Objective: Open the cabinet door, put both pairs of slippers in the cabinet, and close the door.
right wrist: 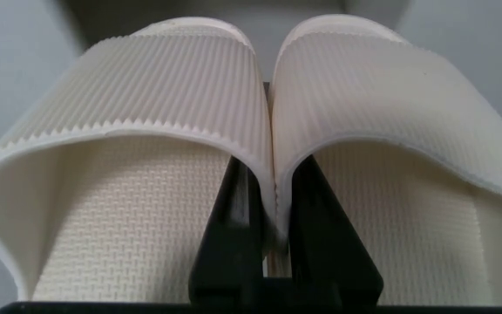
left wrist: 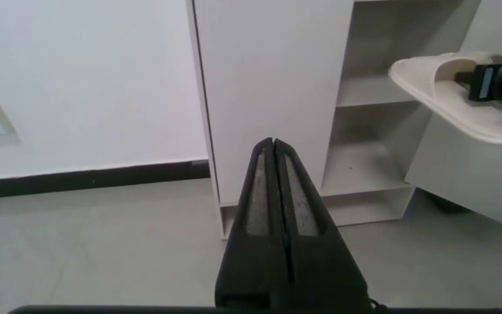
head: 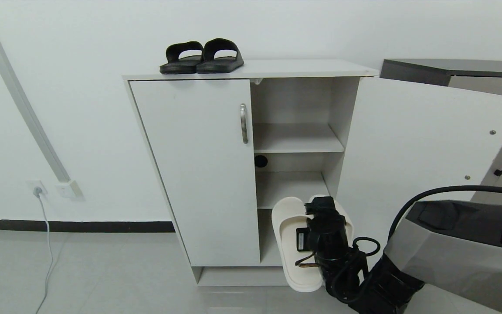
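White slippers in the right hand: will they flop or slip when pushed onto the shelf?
Probably light foam: the white slippers hold their shape though the right hand pinches only their adjoining straps. The ribbed straps likely resist slipping. They might pivot if nudged.

This looks like a plain room got up as a home entryway: a white shoe cabinet stands mid-frame against a bare white wall, black slippers on top. Lower left there is a wall socket with a cord plugged in, black skirting and grey floor tiles; a dark grey cupboard sits upper right
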Robot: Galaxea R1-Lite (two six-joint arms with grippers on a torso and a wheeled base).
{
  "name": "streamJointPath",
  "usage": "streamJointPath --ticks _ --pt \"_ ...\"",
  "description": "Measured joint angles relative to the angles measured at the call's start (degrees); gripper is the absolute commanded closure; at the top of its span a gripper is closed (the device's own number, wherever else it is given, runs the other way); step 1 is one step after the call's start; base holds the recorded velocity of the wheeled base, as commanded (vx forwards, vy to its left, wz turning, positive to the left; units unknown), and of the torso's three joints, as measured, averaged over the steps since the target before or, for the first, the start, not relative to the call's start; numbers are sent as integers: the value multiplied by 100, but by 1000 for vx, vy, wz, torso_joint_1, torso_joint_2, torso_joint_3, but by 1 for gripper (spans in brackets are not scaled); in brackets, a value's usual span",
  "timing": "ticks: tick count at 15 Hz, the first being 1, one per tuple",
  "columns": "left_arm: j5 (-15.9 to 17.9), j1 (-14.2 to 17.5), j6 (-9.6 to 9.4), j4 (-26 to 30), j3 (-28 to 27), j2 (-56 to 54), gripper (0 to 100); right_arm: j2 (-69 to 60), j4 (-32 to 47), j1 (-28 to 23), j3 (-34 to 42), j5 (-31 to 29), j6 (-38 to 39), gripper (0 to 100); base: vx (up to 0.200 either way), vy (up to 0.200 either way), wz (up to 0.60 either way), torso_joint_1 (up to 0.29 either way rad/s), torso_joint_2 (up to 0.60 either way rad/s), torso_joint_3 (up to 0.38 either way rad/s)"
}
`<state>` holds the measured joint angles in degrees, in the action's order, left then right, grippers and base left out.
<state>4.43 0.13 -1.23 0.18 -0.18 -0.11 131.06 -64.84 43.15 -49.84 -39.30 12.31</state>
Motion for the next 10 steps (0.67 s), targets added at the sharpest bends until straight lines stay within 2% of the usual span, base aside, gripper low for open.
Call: streamJointPath --ticks 10 --pt "-5 -6 1 -2 0 0 100 193 -230 144 50 0 0 100 0 0 0 0 0 0"
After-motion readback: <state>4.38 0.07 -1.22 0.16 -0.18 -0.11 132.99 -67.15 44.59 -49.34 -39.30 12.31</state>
